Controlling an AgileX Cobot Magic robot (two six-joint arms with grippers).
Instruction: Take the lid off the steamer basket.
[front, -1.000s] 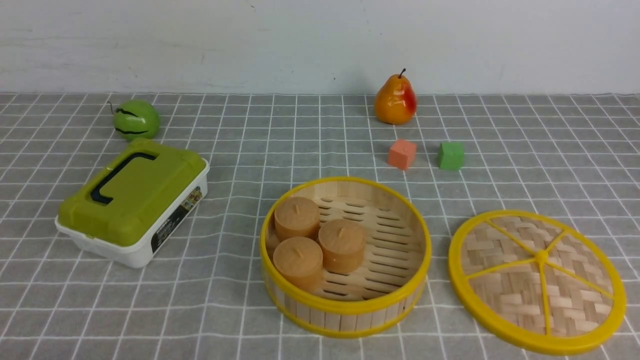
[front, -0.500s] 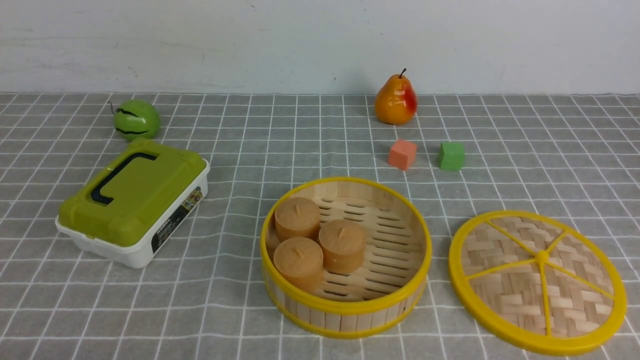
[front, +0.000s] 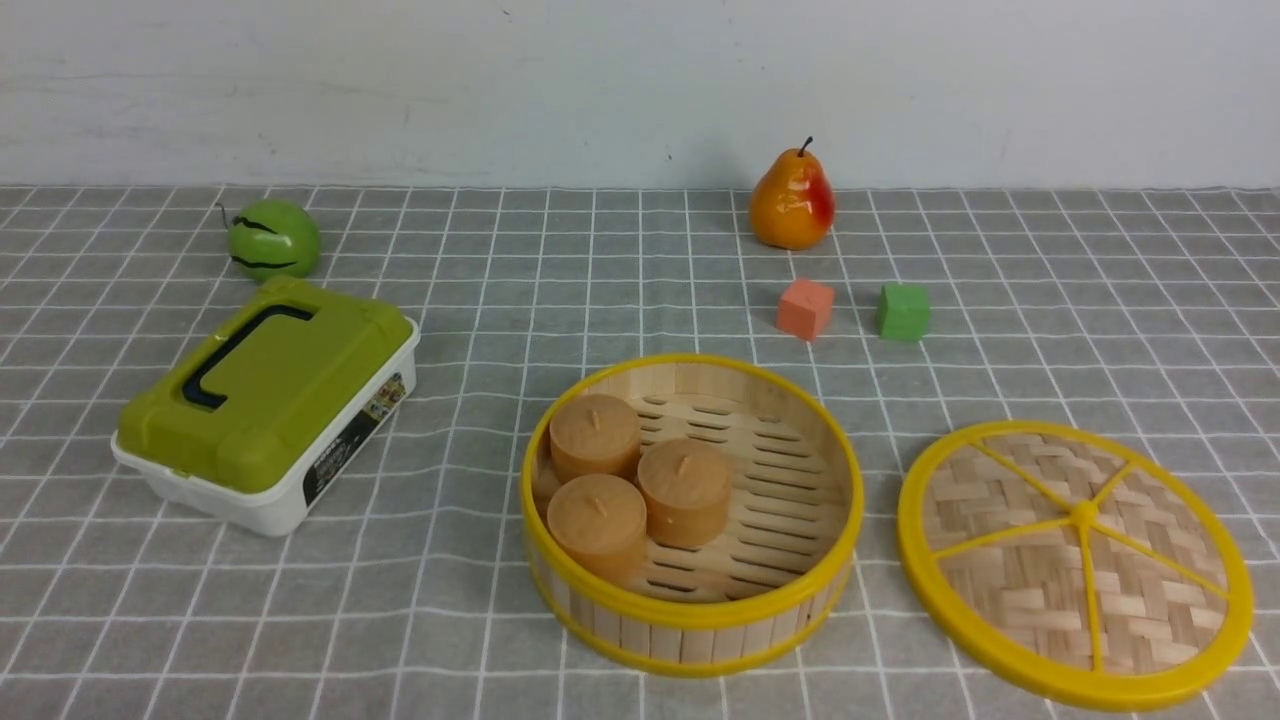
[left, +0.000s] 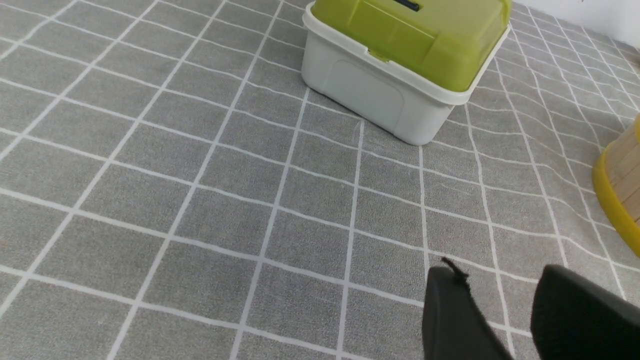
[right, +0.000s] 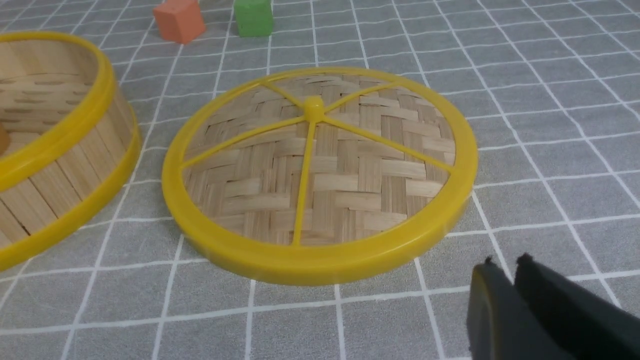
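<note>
Nothing moved; lid lies just beyond right jaws, untouched.

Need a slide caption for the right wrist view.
Lid lies flat on the checked cloth beside the steamer basket; right gripper clear of it.

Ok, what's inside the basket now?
Three tan cylinders sit in the basket, crowded toward its left side, on the slatted floor. The floor under them is hidden. The lid lies off, beside it.

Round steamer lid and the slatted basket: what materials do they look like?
Round woven lid: looks like pale matte bamboo strips in a basket weave; rim and spokes seem glossy yellow plastic, smooth and uniform. Round slatted steamer basket: apparently unfinished pale wood slats with visible seams, and similar yellow plastic rims.
</note>
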